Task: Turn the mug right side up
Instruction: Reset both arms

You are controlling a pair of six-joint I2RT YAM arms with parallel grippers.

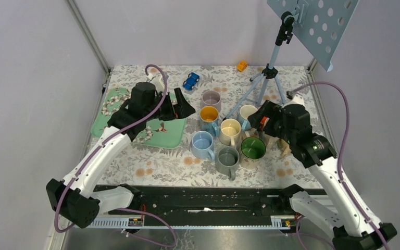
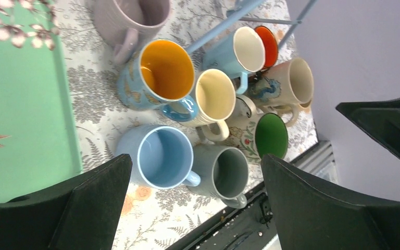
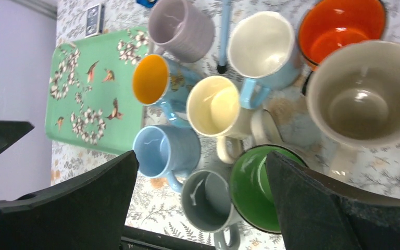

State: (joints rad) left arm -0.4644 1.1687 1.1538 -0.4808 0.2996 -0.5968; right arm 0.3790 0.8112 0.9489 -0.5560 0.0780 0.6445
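— Start at the near edge. What stands there?
— A grey mug (image 1: pixel 227 158). A green-lined mug (image 1: pixel 253 148) is on its right and a pale blue mug (image 1: pixel 202 143) on its left, all on the flowered table cover (image 1: pixel 151 166).
— And behind those?
— A cream mug (image 1: pixel 230 128), then a yellow-lined blue mug (image 1: pixel 209 115) and a white-lined blue mug (image 1: pixel 247 113). A lilac mug (image 1: pixel 211 99) is farthest. The right wrist view adds a beige mug (image 3: pixel 367 99) and an orange-lined mug (image 3: pixel 338 26). All nine stand mouth up, packed close at mid-table. I cannot tell which is the task's.
— Any writing?
— Only pictures: flowers on the green-lined mug and a blue figure on the beige one. A small dark card (image 3: pixel 95 18) beyond the green tray (image 1: pixel 166 136) has marks too small to read.
— The claws?
— The left gripper (image 2: pixel 195 159) hangs over the tray's right edge, fingers wide apart and empty. The right gripper (image 3: pixel 202 153) hangs over the cluster's right side, equally spread, holding nothing.
— At the far end?
— A tripod (image 1: pixel 263 83) has one foot between the lilac and white-lined mugs. Past it are a blue toy car (image 1: pixel 190 80) and a small orange toy (image 1: pixel 242 65) by the back wall.
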